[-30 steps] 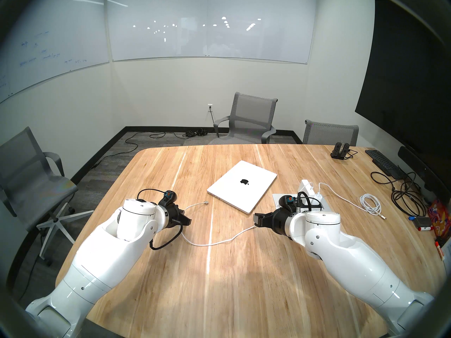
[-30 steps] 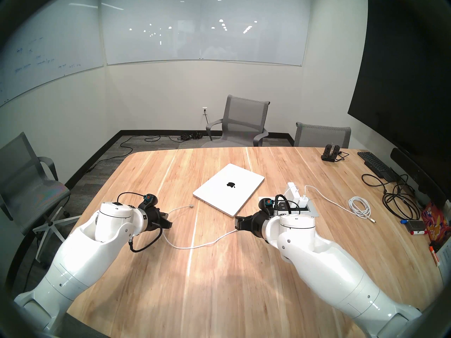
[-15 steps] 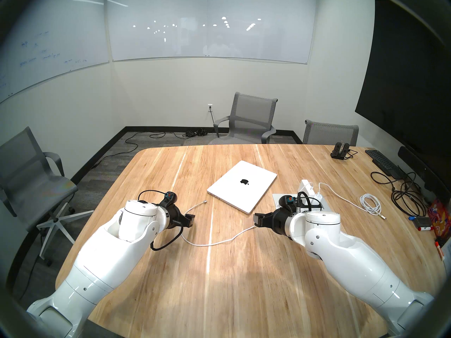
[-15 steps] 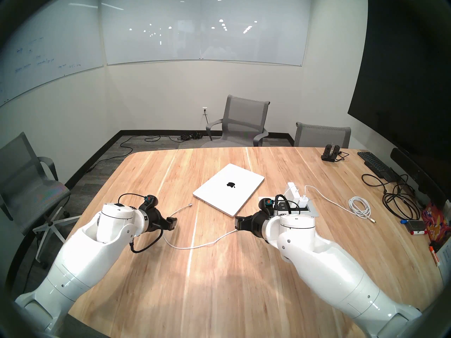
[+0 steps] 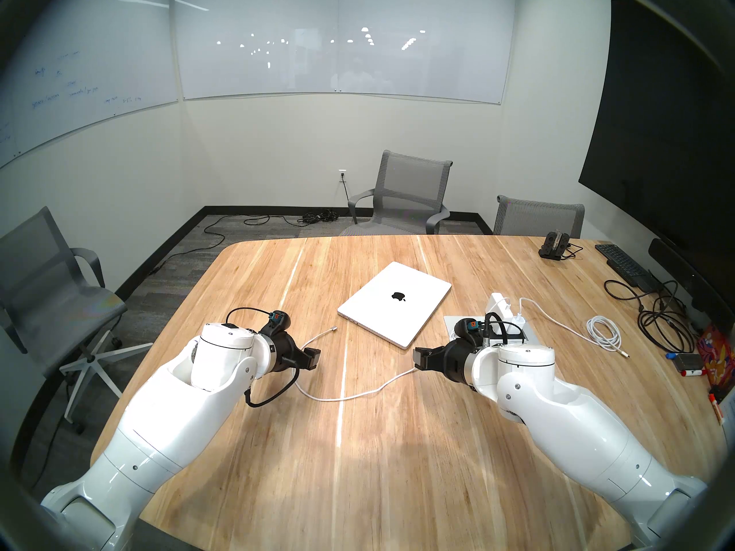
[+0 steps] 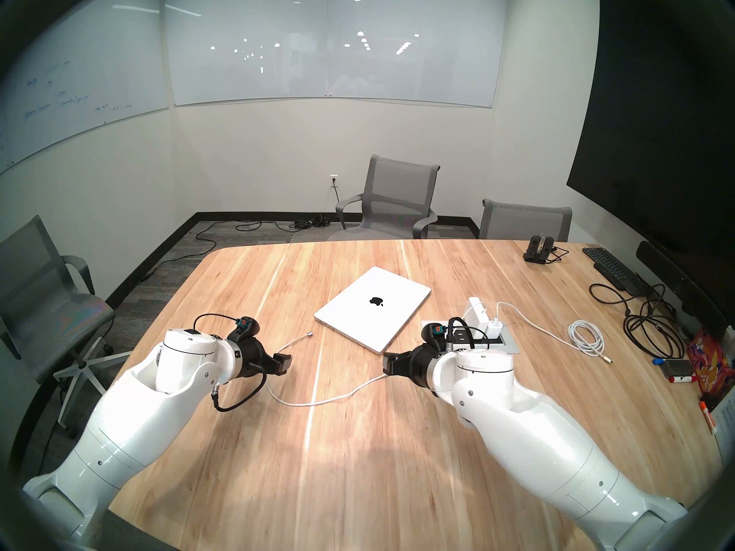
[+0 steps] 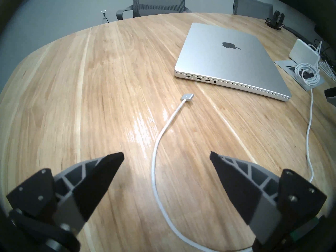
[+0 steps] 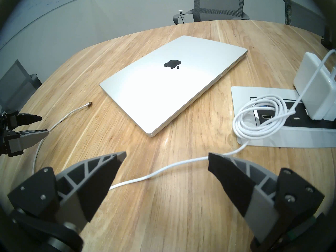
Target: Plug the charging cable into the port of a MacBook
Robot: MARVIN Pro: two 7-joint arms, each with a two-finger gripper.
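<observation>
A pale wooden table [image 5: 397,439] with rounded corners fills a small meeting room: whiteboards [image 5: 342,41] on the walls, grey mesh chairs [image 5: 401,196] around it, a large dark screen [image 5: 668,140] on the right wall, black cables [image 5: 246,220] on the carpet. The MacBook [image 5: 393,303] lies closed and flat near the table's middle, logo up. The charging cable [image 5: 350,397] runs loosely across the wood between the two arms, its plug [image 5: 333,329] lying free on the table just short of the laptop's near-left corner, not touching it. The left gripper [image 7: 166,156] hangs above the cord with its jaws spread wide, holding nothing; the right gripper [image 8: 167,155] is likewise wide apart and empty, the cord passing on the table beneath it. The head views show both arms and the far clutter: a black keyboard [image 5: 624,264] and a coiled white cable [image 5: 604,333]. Only the left wrist view shows the laptop's side ports [image 7: 200,79] facing the plug. The right wrist view shows the cord looping over the table's socket panel [image 8: 283,118] to the white charger brick [image 8: 316,88].
</observation>
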